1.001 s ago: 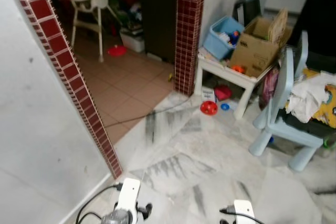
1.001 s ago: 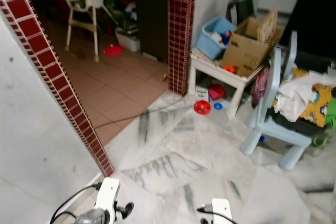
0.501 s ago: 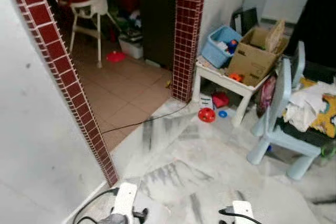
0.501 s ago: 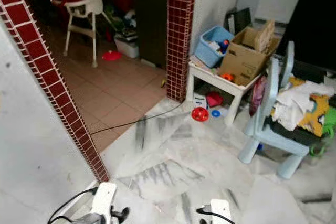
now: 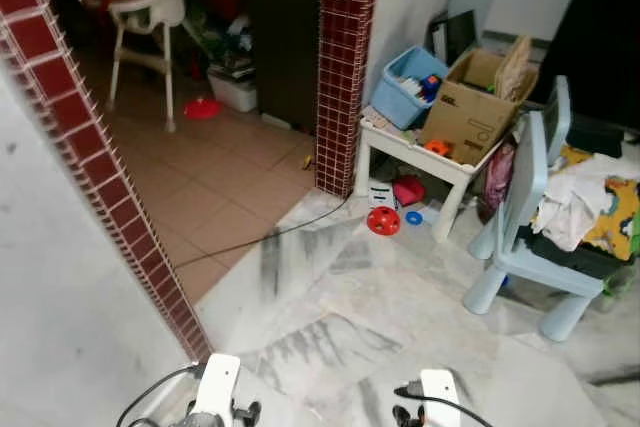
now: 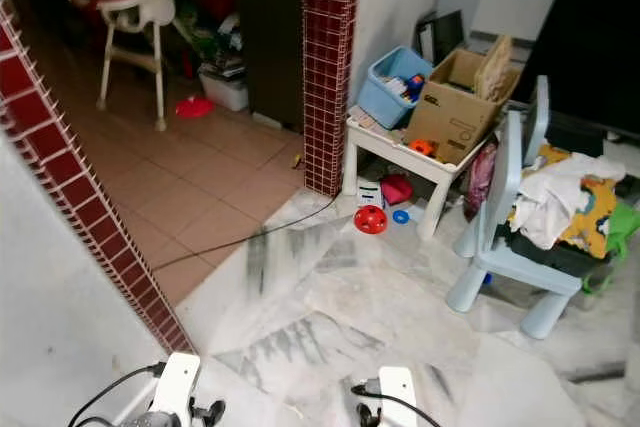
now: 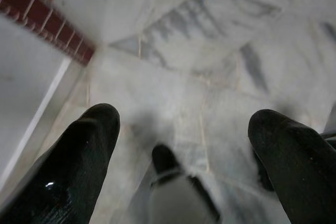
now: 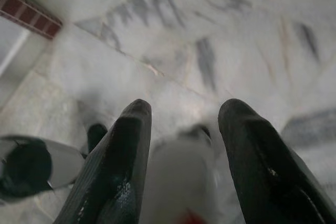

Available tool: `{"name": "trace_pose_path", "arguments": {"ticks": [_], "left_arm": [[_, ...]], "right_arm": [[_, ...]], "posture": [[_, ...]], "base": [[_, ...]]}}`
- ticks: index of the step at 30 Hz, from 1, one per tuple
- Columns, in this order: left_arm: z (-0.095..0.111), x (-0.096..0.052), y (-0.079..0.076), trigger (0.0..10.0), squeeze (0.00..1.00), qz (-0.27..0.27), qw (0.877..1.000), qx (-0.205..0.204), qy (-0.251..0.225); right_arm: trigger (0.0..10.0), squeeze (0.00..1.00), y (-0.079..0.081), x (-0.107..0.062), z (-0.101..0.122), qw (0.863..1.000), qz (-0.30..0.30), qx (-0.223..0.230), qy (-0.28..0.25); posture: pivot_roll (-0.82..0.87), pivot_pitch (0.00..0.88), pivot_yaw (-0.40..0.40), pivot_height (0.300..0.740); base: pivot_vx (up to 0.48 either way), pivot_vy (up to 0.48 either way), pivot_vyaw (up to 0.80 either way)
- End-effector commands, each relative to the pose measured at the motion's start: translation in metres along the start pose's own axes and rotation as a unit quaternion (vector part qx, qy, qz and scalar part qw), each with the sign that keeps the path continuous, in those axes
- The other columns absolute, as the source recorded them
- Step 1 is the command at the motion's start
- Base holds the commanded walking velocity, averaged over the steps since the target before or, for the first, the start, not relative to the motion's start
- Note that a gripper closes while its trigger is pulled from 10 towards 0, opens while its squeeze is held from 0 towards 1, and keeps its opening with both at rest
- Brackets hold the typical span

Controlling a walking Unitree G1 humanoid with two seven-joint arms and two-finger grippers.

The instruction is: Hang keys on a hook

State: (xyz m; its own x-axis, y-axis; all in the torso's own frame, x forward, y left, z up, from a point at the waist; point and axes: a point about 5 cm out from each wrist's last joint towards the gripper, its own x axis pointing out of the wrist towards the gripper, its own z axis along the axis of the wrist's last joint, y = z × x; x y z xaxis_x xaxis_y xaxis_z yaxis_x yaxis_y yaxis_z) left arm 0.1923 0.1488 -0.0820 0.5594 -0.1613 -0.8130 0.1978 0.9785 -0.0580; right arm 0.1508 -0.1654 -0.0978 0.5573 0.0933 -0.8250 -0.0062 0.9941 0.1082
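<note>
My view has swung right and pulled back: the red-tiled pillar (image 5: 343, 67) sits nearer centre. Both arms hang low, left hand (image 7: 184, 145) spread wide, right hand (image 8: 181, 140) parted, both empty. I can't spot keys or hook yet, so I'm searching.

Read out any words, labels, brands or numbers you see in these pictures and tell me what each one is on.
None can be read.
Cardboard box on the small white table: a dark printed mark on its side, too small and blurred to read.
White pack on the floor under that table: dark print, too blurred to read.
Yellow cloth on the light blue chair: a dark pattern, no legible words.
</note>
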Motion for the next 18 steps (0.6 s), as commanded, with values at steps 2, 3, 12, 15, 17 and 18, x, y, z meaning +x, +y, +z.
{"name": "trace_pose_path", "arguments": {"ticks": [2, 3, 12, 15, 17, 18], "left_arm": [[-0.0025, 0.0003, -0.0048, 10.0, 0.00, -0.008, 1.000, 0.003, 0.004], [-0.0025, 0.0003, -0.0046, 10.0, 0.00, -0.008, 1.000, 0.001, 0.003], [-0.0019, 0.0003, -0.0039, 10.0, 0.00, -0.007, 1.000, -0.005, 0.002], [-0.0019, 0.0004, -0.0046, 10.0, 0.00, -0.007, 1.000, -0.007, 0.002], [-0.0019, 0.0005, -0.0051, 10.0, 0.00, -0.007, 1.000, -0.007, 0.002], [-0.0019, 0.0005, -0.0052, 10.0, 0.00, -0.008, 1.000, -0.007, 0.002]], "right_arm": [[10.0, 0.00, -0.0051, 0.0004, 0.0059, 1.000, -0.009, 0.001, -0.008], [10.0, 0.00, -0.0051, 0.0004, 0.0060, 1.000, -0.009, 0.001, -0.008], [10.0, 0.00, -0.0052, 0.0006, 0.0057, 1.000, -0.011, -0.004, -0.004], [10.0, 0.00, -0.0060, 0.0004, 0.0050, 1.000, -0.015, -0.002, -0.002], [10.0, 0.00, -0.0062, 0.0003, 0.0048, 1.000, -0.015, -0.004, -0.001], [10.0, 0.00, -0.0062, 0.0003, 0.0048, 1.000, -0.015, -0.004, -0.001]], "posture": [[-0.08, 0.000, 0.008, 0.740], [-0.08, 0.000, 0.008, 0.740], [-0.07, 0.000, 0.005, 0.740], [-0.07, 0.000, 0.005, 0.740], [-0.08, 0.000, 0.007, 0.740], [-0.08, 0.000, 0.007, 0.740]], "base": [[0.000, 0.000, 0.00], [0.000, 0.000, 0.00], [0.000, 0.000, 0.00], [0.000, 0.000, 0.00], [0.000, 0.000, 0.00], [0.000, 0.000, 0.00]]}}
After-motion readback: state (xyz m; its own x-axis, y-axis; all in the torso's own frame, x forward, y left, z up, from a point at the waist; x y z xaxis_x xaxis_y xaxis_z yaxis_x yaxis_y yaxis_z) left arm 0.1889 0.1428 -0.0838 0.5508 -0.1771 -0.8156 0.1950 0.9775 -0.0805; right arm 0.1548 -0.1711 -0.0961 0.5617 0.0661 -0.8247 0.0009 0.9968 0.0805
